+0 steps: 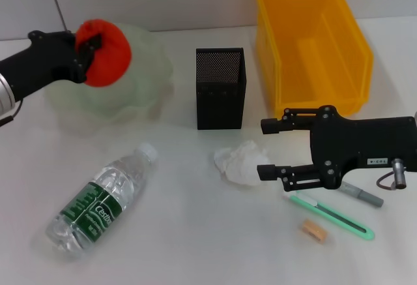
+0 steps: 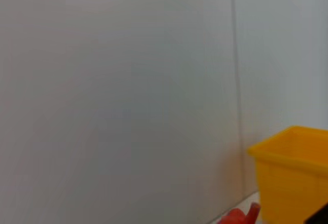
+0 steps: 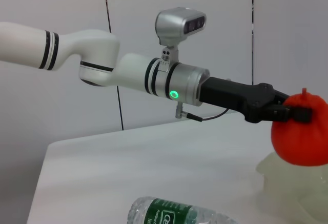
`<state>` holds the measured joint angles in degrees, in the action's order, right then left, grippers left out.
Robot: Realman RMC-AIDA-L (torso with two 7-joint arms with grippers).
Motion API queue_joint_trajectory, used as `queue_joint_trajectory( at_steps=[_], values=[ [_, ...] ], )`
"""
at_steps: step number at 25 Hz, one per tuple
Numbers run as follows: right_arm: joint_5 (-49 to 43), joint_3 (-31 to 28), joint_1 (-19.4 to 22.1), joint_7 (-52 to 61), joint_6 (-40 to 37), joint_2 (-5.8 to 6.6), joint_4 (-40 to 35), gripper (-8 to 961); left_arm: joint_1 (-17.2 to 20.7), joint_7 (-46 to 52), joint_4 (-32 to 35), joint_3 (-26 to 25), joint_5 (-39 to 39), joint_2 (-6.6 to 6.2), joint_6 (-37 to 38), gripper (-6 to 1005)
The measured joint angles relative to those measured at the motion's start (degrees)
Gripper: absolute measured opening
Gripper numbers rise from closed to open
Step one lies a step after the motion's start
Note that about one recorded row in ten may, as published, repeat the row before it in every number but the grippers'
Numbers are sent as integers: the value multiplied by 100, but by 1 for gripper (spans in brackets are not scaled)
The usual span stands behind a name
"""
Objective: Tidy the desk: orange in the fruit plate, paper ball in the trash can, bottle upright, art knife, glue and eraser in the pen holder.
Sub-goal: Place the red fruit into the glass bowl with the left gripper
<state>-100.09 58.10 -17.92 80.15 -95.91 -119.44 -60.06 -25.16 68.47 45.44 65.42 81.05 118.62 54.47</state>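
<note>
Orange-red against the pale wall, the orange (image 1: pixel 104 51) is clamped in the left gripper (image 1: pixel 90 45), whose black fingers close on its near side — it hangs just above the translucent green fruit plate (image 1: pixel 140 79) at the far left of the desk (image 1: pixel 189 246). The right wrist view confirms the grasp: fruit pinched at the fingertips, over the plate's rim. Nearer the front, a clear water bottle (image 1: pixel 103 199) with a green label lies on its side, cap pointing toward the middle of the desk. At centre stands the black mesh pen holder (image 1: pixel 220 88), upright; in front of it, slightly to the right, lies the crumpled white paper ball (image 1: pixel 240 162). Behind and to the right sits the yellow trash can (image 1: pixel 313 44), an open bin. The right gripper (image 1: pixel 266 148) hovers well above the desk near the paper ball with its jaws spread wide — nothing between them. Partly under that arm lie a grey glue stick (image 1: pixel 362 195) and a green art knife (image 1: pixel 332 217), and just in front of the knife a small tan eraser (image 1: pixel 313 231).
</note>
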Motion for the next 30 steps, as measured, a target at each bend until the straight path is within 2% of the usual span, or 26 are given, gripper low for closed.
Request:
queue_joint_trajectory(
  at_steps=[8, 14, 15, 30],
  values=[
    [26, 9, -9, -1, 3, 0, 20, 742, -325, -265, -496, -3, -87, 28, -453, 78],
    [31, 8, -8, -65, 0, 0, 126, 741, -376, -316, -576, -3, -89, 35, -489, 78],
    [31, 8, -8, -65, 0, 0, 126, 741, -600, -508, -930, -1, -171, 53, -649, 78],
    [45, 8, -10, -132, -29, 0, 196, 738, -702, -691, -1176, 3, -442, 52, -1160, 100]
  ],
)
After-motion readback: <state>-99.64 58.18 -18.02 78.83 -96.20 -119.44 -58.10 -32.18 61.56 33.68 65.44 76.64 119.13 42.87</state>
